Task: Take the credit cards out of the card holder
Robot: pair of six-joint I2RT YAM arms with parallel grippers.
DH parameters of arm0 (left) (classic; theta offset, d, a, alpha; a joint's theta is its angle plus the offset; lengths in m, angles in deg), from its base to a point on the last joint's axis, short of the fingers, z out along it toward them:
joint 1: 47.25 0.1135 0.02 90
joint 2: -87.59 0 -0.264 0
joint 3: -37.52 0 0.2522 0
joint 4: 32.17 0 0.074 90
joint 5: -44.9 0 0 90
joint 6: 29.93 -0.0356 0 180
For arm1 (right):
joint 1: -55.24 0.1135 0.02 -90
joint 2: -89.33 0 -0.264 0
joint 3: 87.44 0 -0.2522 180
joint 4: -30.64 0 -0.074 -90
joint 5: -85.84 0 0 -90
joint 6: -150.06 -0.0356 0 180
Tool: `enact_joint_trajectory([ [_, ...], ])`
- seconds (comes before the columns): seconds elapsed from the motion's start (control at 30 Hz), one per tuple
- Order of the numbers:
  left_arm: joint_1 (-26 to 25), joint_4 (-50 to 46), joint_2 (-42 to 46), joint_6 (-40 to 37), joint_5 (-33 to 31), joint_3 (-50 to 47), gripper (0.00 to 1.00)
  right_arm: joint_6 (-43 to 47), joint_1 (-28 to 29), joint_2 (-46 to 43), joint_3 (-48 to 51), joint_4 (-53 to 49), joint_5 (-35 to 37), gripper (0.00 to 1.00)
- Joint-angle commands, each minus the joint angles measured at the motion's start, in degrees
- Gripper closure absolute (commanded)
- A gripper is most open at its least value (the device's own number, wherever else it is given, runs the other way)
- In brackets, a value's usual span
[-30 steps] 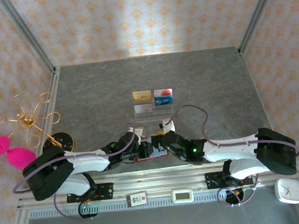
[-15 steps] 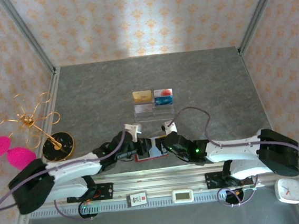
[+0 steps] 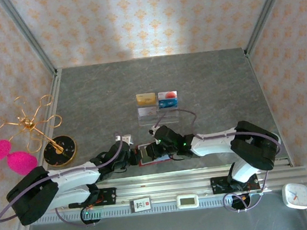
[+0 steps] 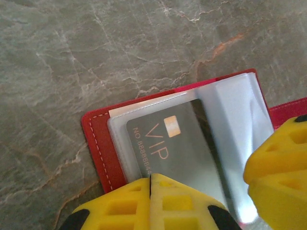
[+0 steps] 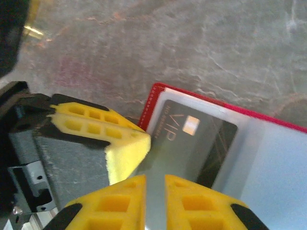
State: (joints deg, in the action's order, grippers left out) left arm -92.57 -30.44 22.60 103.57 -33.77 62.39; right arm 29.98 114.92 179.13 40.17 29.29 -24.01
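Now left fingers [image 4: 120, 206] closed at holder [image 4: 96, 139] edge, right fingers [image 5: 115, 201] narrow, over card [image 5: 192, 139]: pull straight, keep holder flat.

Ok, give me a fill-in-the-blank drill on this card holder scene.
The card holder lying open on the table is coloured ___.
The dark credit card in its clear sleeve reads ___.
The left tool has ___ fingers.
Missing words: red; VIP; yellow.
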Motion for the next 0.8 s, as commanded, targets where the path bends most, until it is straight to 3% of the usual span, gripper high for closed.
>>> enact_joint_trajectory([
  [0.0,0.46,0.54,-2.58,-0.75,-0.26,0.05,1.0,-3.25,-1.39,0.97,-0.27,-1.37,-0.96,0.83],
  [0.3,0.42,-0.06,-4.0,-0.35,0.54,-0.74,1.0,-7.09,-3.68,1.15,2.06,-3.43,2.33,0.8],
  [0.5,0.41,0.5,-4.71,-0.66,0.72,-0.66,1.0,-7.44,-4.66,1.12,3.22,-2.4,0.62,0.77],
  [0.77,0.34,2.34,-7.13,-1.12,2.27,-0.13,1.0,-6.4,-4.66,3.97,2.91,2.09,-5.48,0.86],
])
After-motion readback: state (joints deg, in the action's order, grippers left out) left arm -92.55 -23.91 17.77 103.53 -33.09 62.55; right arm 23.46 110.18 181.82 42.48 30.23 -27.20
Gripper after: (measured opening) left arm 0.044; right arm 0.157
